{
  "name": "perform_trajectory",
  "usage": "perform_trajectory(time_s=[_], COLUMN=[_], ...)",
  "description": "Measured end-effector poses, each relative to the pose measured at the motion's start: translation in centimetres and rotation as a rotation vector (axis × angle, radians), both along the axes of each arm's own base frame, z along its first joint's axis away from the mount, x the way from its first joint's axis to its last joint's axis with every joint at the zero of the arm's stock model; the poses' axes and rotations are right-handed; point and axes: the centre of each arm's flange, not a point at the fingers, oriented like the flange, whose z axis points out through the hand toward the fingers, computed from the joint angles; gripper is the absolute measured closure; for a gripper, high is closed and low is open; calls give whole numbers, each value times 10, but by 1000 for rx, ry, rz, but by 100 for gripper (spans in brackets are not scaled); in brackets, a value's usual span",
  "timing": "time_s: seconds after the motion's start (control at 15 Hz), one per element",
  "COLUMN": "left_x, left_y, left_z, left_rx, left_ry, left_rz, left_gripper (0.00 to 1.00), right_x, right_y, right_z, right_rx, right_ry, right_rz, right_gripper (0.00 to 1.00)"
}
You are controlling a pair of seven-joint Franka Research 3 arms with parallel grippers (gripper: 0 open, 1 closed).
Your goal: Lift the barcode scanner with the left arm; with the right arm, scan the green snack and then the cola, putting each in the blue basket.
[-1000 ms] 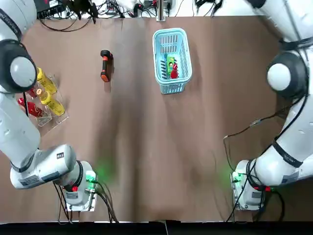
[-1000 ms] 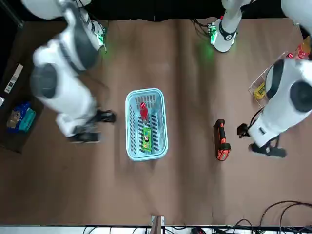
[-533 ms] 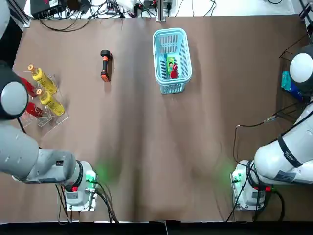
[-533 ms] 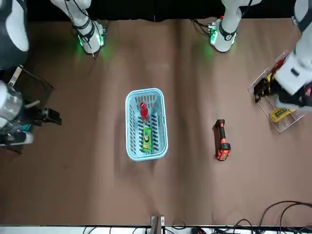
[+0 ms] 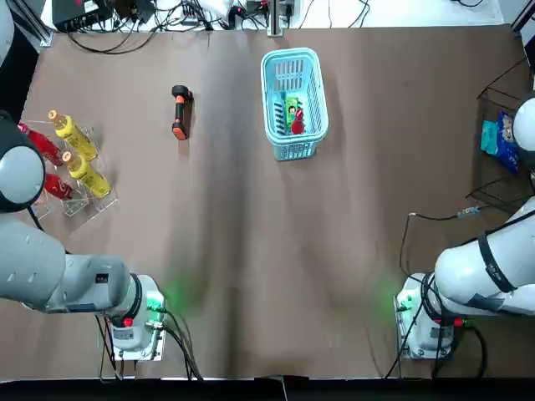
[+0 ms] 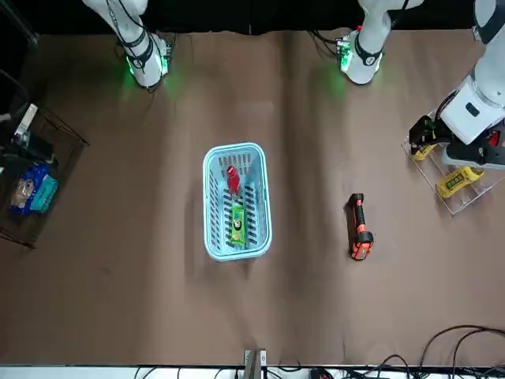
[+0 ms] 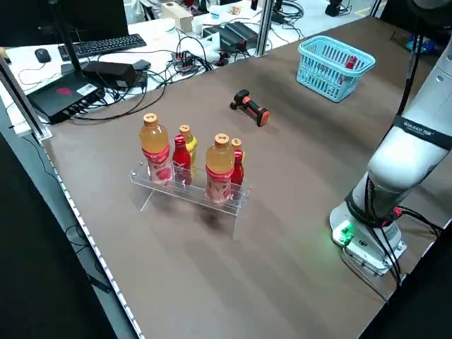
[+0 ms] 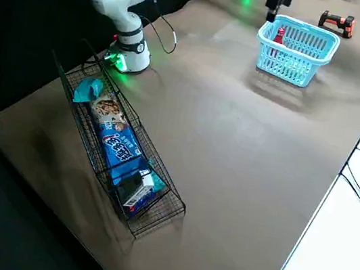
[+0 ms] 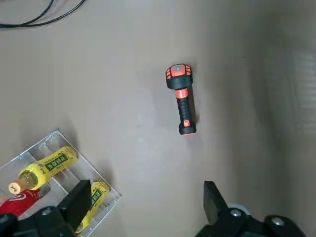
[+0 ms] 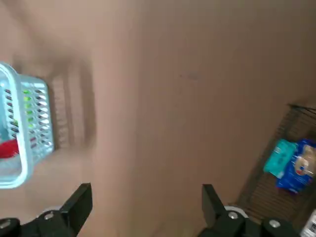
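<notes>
slatted plastic basket (image 5: 294, 151) (blue), stubby orange-blk scanner (image 5: 180, 113)

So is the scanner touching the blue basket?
Apart. The top view shows the barcode scanner lying left of the blue basket, with bare table between them.

The snack (image 5: 291, 109) and cola (image 5: 298, 125) lie in the basket (image 5: 290, 53), with the scanner (image 5: 180, 111) to its left.

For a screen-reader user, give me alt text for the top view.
A blue basket on a brown table holds a green snack and a red cola; a barcode scanner lies to its left. The left arm and right arm are at the table's edges.
</notes>
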Motion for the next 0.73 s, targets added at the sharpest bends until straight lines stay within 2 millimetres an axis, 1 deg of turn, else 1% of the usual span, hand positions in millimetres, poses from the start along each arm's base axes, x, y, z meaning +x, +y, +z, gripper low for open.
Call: perform_trajectory(time_s=[0.07,0.27,0.53,0.6,0.73], left_x=[0,0,0,0,0], left_y=[0,-2,-2,-3,-3], left_z=[0,0,0,0,0], left_rx=[0,0,-1,-1,-1], left_ry=[0,0,0,0,0], left_rz=[-1,-3,-4,-4,-4], left_gripper=[0,0,0,0,0], right_x=[-4,-21,-58,-65,-70], right_y=[-1,10,10,10,10], right_z=[0,-9,-29,-32,-34], right_rx=[-13,-36,-47,-47,-47], right_ry=[3,1,17,24,30], right_rz=[10,32,36,37,38], right_gripper=[2,1,0,0,0])
